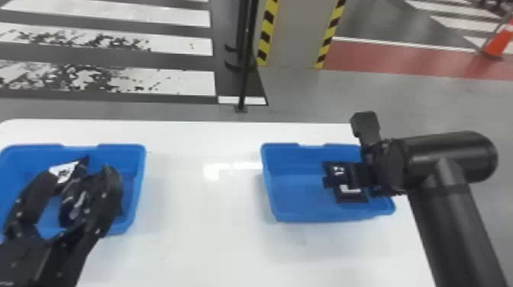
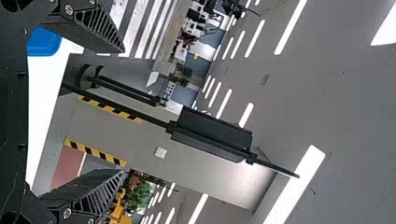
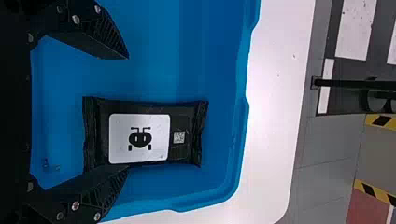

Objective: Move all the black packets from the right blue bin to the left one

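In the head view my left gripper [image 1: 82,179] is over the left blue bin [image 1: 140,179], where black packets [image 1: 63,171] with white labels show between and behind its fingers. The left wrist view has that gripper [image 2: 123,109] with its fingers wide apart. My right gripper [image 1: 349,183] points down over the right blue bin [image 1: 269,183], above a black packet [image 1: 353,198] partly covered by it. In the right wrist view this gripper [image 3: 127,114] is open, and the packet [image 3: 182,116] lies flat, label up, nearer the lower finger, one end overlapped by it.
Both bins stand on a white table [image 1: 202,221], with a wide strip of tabletop between them. A thin black pole [image 1: 246,68] stands on the floor beyond the table. Behind it is a pillar [image 1: 297,34] with yellow and black edges, and an orange cone [image 1: 498,42] is far right.
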You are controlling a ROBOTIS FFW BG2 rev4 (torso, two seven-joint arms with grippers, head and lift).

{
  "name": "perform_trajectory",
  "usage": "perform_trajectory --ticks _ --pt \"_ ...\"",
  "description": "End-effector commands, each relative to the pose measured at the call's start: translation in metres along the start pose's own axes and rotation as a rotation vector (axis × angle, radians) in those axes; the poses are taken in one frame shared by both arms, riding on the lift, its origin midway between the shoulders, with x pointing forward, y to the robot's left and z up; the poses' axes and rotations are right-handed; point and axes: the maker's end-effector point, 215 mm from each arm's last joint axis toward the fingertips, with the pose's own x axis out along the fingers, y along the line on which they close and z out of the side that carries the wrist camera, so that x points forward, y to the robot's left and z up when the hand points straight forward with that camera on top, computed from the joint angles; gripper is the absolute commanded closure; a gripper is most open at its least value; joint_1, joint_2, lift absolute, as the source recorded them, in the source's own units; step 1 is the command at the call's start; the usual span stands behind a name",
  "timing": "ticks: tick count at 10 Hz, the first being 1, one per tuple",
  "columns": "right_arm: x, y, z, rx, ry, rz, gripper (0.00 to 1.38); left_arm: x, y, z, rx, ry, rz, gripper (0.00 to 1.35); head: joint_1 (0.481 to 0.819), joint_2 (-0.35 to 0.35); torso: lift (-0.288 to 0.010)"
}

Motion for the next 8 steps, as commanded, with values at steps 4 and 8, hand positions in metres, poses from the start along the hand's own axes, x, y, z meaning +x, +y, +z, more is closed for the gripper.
perform_trajectory --ticks 4,8 --pt "0.014 -0.02 -0.003 0.013 0.048 -0.043 0.2 0.0 0.001 0.0 0.001 0.001 0.003 0.12 0.695 -0.22 -0.14" --pt "0.026 -0.022 -0.001 0.027 0.052 -0.036 0.2 0.0 0.0 -0.001 0.006 0.003 -0.002 0.12 0.695 -0.236 -0.14"
